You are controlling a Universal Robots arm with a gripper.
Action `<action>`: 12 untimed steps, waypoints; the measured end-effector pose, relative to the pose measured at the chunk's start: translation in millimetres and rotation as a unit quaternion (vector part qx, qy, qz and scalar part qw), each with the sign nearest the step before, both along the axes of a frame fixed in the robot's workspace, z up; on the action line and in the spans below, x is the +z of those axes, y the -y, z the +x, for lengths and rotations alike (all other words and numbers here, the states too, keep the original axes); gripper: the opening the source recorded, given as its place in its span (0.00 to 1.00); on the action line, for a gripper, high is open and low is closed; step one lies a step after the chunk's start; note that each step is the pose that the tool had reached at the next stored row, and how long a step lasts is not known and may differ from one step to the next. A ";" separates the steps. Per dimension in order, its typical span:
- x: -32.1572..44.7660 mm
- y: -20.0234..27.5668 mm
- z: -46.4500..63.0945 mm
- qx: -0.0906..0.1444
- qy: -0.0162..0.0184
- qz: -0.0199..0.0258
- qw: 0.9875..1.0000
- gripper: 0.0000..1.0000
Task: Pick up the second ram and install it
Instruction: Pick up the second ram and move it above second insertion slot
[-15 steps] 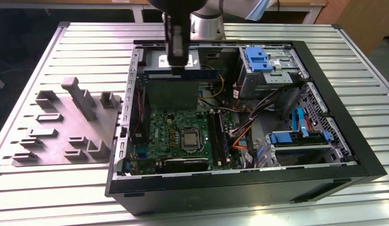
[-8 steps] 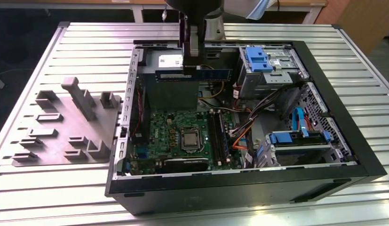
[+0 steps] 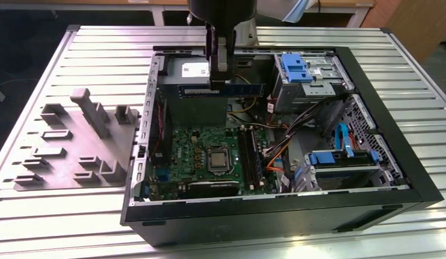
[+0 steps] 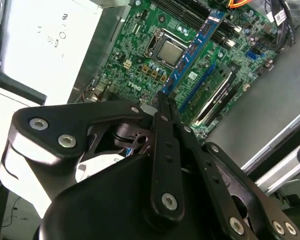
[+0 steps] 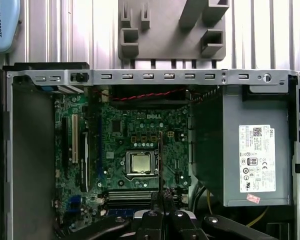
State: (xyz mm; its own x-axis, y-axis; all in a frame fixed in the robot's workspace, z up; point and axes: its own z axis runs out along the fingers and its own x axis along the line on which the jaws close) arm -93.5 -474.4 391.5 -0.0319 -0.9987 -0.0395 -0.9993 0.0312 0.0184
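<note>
On the exterior view's left, well aside of the claw, lies the grey fixture tray [image 3: 79, 140]. The claw [image 3: 220, 82] is clamped on the second ram [image 3: 223, 90], hanging above the motherboard [image 3: 208, 156]. The black memory slots [image 3: 252, 156] lie below it. Judged from here, the strip should sit level but crosswise to its slot.
</note>
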 end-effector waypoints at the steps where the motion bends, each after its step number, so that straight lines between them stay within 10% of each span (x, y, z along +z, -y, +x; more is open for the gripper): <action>1: -1.8 0.0 0.0 0.000 0.000 0.000 1.000 0.11; 12: -16.1 2.9 0.0 0.000 0.000 0.000 1.000 0.11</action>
